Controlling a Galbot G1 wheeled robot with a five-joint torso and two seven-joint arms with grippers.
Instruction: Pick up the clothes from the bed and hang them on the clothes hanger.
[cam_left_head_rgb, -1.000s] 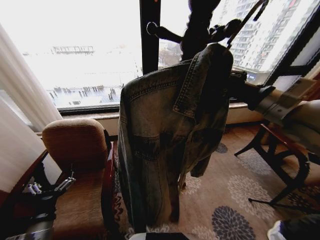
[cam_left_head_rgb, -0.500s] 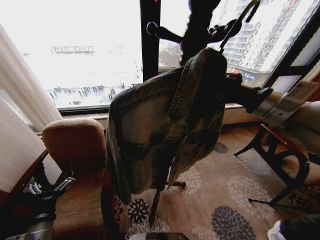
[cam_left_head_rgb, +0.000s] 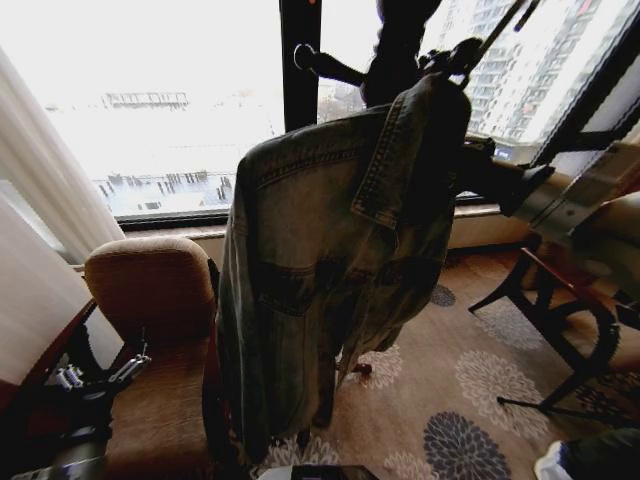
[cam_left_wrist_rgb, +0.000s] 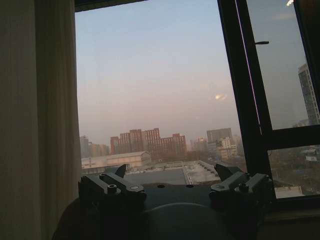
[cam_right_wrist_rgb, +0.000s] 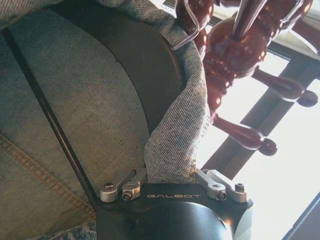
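Note:
The clothes (cam_left_head_rgb: 330, 270), a faded denim jacket, hang in front of the window, bunched at the collar. My right gripper (cam_right_wrist_rgb: 170, 186) is shut on the collar fabric (cam_right_wrist_rgb: 172, 150); in the head view its arm (cam_left_head_rgb: 560, 205) reaches in from the right. The clothes hanger's thin black bar (cam_right_wrist_rgb: 50, 130) lies inside the jacket, and its silver hook (cam_right_wrist_rgb: 186, 35) sits against a peg of the dark wooden coat stand (cam_right_wrist_rgb: 225, 55). Above the collar a black hanger rod (cam_left_head_rgb: 497, 35) slants upward. My left gripper (cam_left_wrist_rgb: 172, 175) is open and parked low beside the armchair (cam_left_head_rgb: 100, 380). The bed is out of view.
A tan armchair (cam_left_head_rgb: 150, 290) stands at lower left beside the jacket. The coat stand's post and pegs (cam_left_head_rgb: 395, 50) rise against the window. A second, dark-legged armchair (cam_left_head_rgb: 550, 300) is on the right, on a floral carpet (cam_left_head_rgb: 460, 440). White curtains (cam_left_head_rgb: 40, 210) hang at left.
The jacket has swung back from the left and hangs straighter. My right arm has barely moved. The left arm is unmoved.

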